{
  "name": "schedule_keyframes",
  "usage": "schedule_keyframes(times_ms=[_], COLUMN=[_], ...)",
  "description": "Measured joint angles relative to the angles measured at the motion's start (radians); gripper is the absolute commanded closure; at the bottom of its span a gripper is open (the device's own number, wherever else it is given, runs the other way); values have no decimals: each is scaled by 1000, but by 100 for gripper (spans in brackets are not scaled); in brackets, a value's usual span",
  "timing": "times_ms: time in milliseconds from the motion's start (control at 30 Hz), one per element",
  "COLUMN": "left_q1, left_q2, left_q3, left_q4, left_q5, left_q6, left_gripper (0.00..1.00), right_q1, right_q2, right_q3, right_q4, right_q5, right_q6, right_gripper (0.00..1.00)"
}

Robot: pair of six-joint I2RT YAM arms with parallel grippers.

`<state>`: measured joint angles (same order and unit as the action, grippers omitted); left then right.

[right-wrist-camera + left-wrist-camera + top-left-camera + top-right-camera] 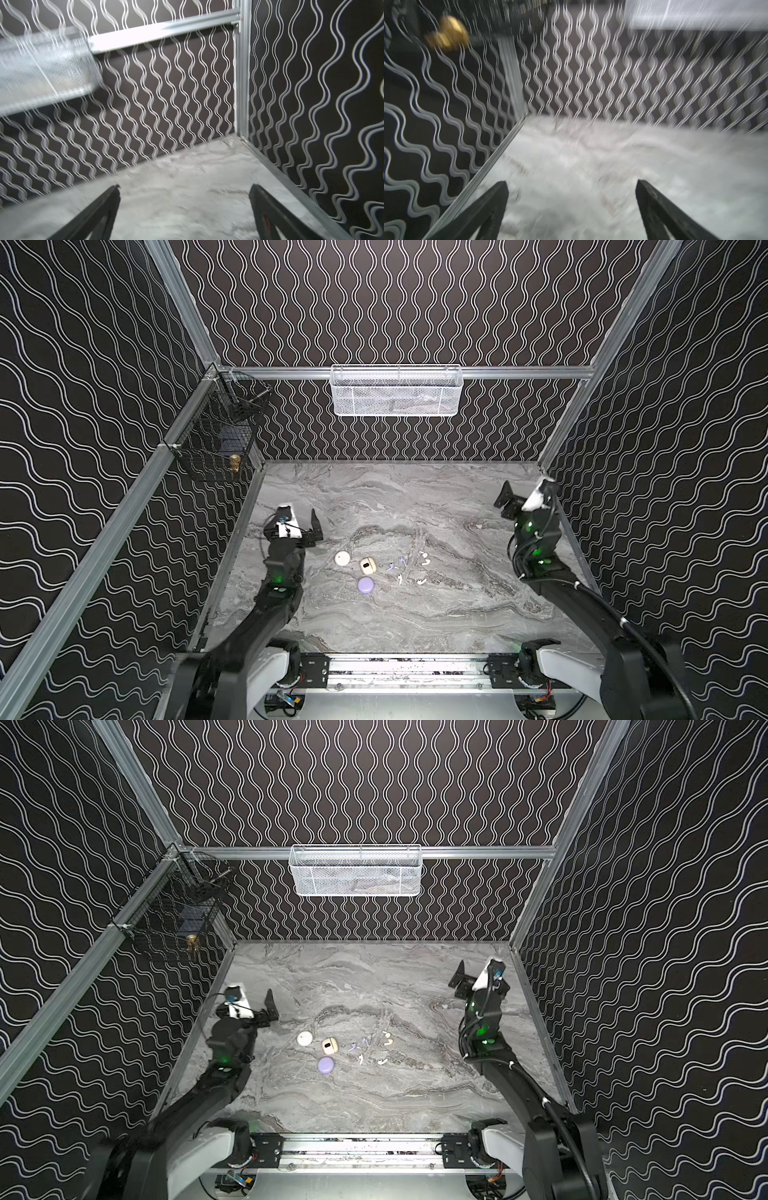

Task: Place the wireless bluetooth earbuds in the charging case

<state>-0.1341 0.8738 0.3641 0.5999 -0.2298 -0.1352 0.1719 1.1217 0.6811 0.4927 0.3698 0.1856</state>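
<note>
Several tiny stemmed earbuds lie loose on the marble table (415, 497) near its middle: pale lavender ones (390, 567) (364, 1040) and white ones (424, 561) (382, 1061). Just to their left lie three small charging cases: a white round one (342, 558), a cream one with a dark mark (366, 566) and a lavender one (365, 585) (326, 1065). My left gripper (296, 519) (572, 182) hangs open above the table, left of the cases. By the right wall, my right gripper (523, 490) (185, 186) is open too. Both wrist views are blurred and show only bare table, walls and the baskets on them.
A white mesh basket (395, 391) hangs on the back wall. A black wire basket (216, 439) holding a brass piece (235, 464) hangs on the left wall. Patterned walls close the table on three sides; the arms' base rail (407, 670) runs along the front.
</note>
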Motion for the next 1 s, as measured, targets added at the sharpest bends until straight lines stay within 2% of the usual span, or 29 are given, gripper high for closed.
schedule_keyframes(times_ms=[67, 167, 267, 367, 567, 733, 833, 1000], left_q1=[0, 0, 2, 3, 3, 3, 3, 2], left_q2=[-124, -213, -217, -174, -90, -47, -32, 9], left_q3=[92, 193, 239, 254, 274, 246, 179, 137], left_q4=[-195, -452, -712, -874, -1008, -1029, -1013, -1004], left_q5=[74, 130, 99, 105, 124, 99, 93, 125], left_q6=[-111, -228, -311, -333, -359, -359, -355, -348], left_gripper=[1, 1, 1, 1, 1, 1, 1, 1], right_q1=[8, 11, 40, 139, 436, 666, 750, 802], right_q2=[-25, -113, -191, -185, -30, 223, 368, 554], right_q3=[64, 10, -55, -55, 1, 172, 278, 423], right_q4=[-126, -204, -222, -248, -316, -441, -518, -631], right_q5=[-87, -258, -374, -430, -397, -276, -226, -197], right_q6=[86, 169, 241, 273, 274, 257, 243, 240], right_gripper=[1, 1, 1, 1, 2, 12, 15, 17])
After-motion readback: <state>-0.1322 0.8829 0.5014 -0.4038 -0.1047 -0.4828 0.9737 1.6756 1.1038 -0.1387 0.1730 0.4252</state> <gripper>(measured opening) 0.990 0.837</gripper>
